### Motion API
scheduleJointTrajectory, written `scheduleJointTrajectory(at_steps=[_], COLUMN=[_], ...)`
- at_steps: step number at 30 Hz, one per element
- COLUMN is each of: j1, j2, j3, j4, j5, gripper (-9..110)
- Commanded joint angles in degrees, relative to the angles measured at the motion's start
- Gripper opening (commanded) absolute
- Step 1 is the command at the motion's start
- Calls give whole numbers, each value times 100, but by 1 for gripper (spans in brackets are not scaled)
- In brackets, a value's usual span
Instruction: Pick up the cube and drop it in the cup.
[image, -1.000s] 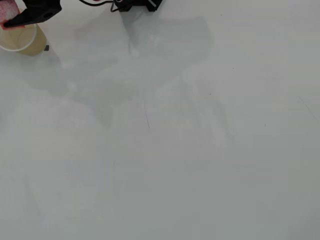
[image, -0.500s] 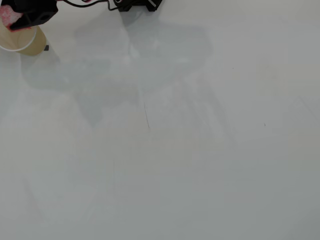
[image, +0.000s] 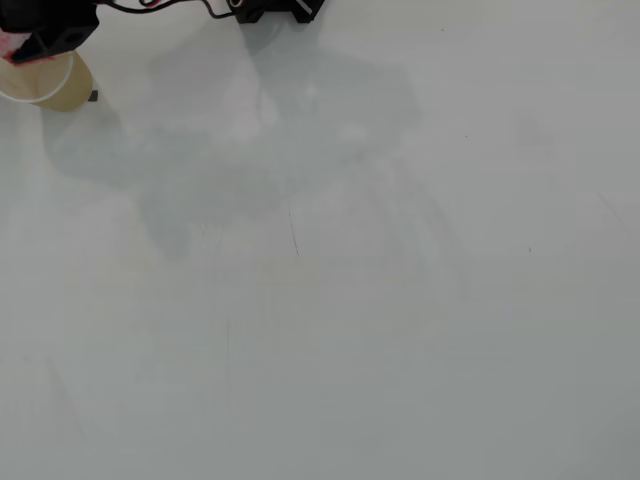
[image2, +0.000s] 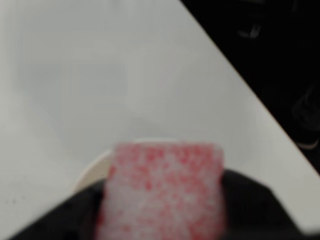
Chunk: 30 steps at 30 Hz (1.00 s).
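The cup (image: 45, 85) stood at the top-left corner of the overhead view, its tan wall and part of its white rim showing below the arm. Its inside was mostly hidden by the gripper and could not be read; nothing could be seen lying in it. In the wrist view only an arc of the cup's pale rim (image2: 95, 170) showed, behind and below the cube.

The table (image: 350, 300) was a plain white surface, bare but for a few faint scratches and the arm's soft shadow across its upper half. In the wrist view its edge ran diagonally, with dark floor (image2: 270, 55) beyond it at the upper right.

The gripper (image: 22, 45) hung over the cup's far rim, closed on the cube (image2: 162, 192), whose mottled red-and-white face filled the lower middle of the wrist view between the dark fingers (image2: 255, 205). In the overhead view a sliver of the cube (image: 12, 40) showed pink at the gripper's tip, above the cup's mouth, clear of the table.
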Motion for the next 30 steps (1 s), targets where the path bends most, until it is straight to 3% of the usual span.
scheduleJointTrajectory(at_steps=[1,30], j1=[-35,-158], j2=[-26,-475], j3=[-1072,-1301], j4=[88,422], j5=[0,9], gripper=[2,2])
